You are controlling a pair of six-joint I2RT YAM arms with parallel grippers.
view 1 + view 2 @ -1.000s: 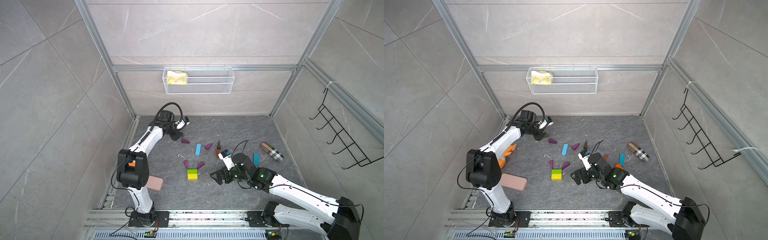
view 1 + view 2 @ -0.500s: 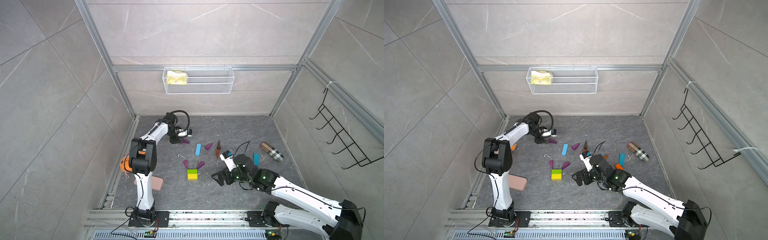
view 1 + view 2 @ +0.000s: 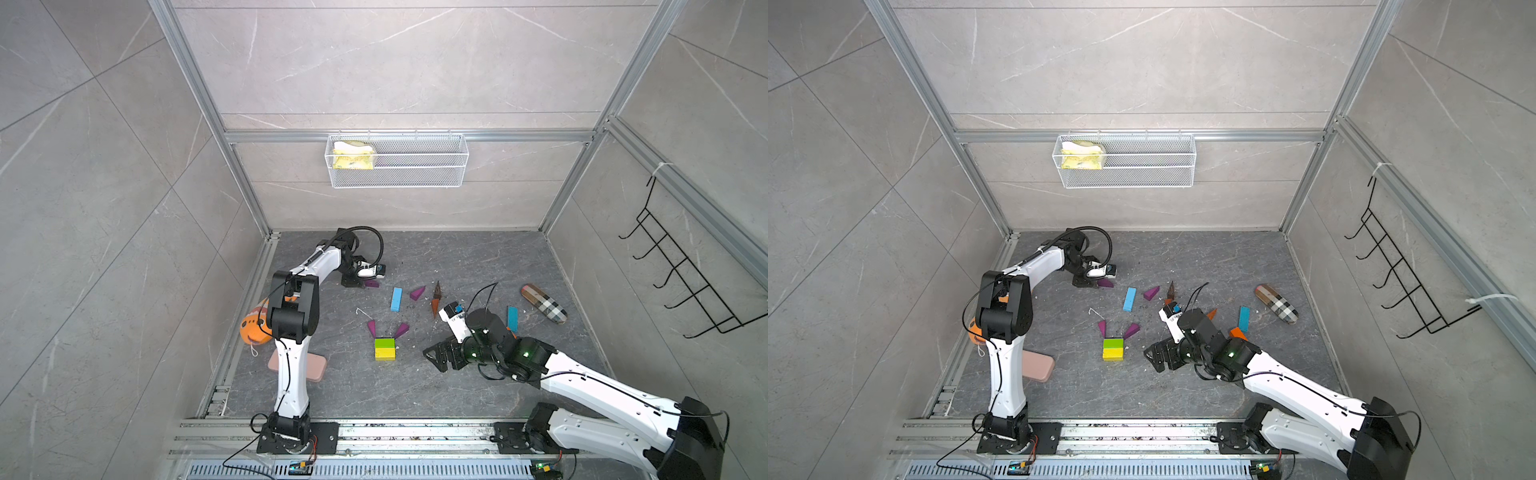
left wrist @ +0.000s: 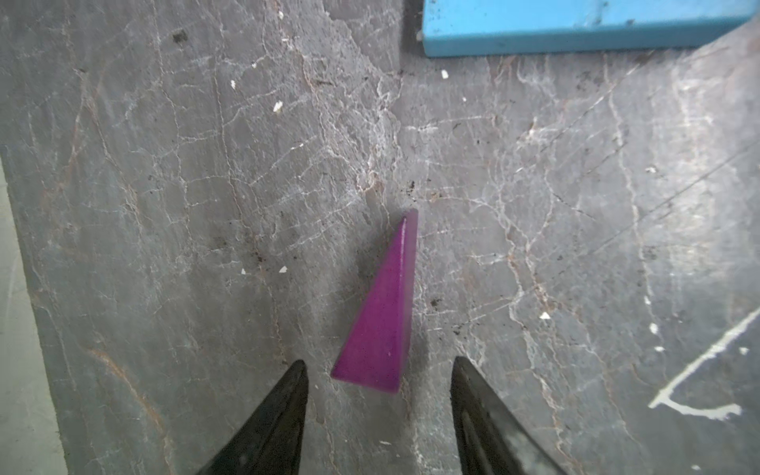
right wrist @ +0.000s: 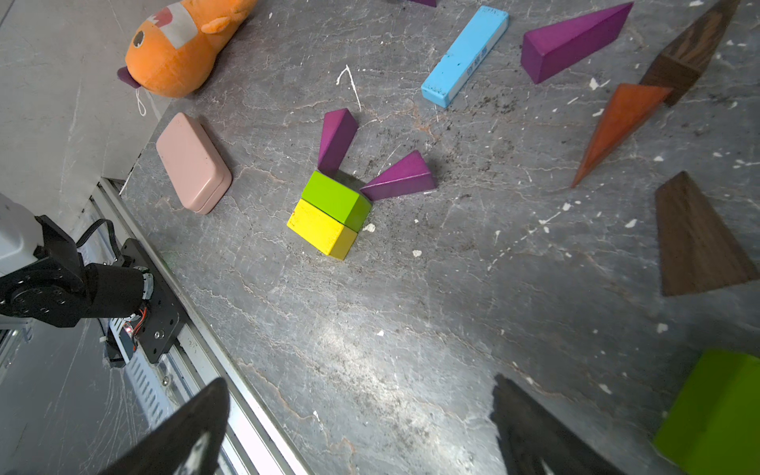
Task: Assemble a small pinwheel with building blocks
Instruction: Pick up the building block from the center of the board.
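Two purple wedges (image 3: 401, 330) are lying at the green brick's (image 3: 385, 343) eleven and one o'clock; the open left pincer (image 4: 379, 362) is straddling a third wedge (image 4: 384, 312); the right pincer (image 5: 360, 378) is gaping wide, empty.

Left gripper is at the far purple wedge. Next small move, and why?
Probably ease the left gripper forward a little, then close on the purple wedge. In the left wrist view the jaws stand open and the wedge's wide end is only just between the fingertips, roughly centred and touching neither, so closing now might catch only its edge.
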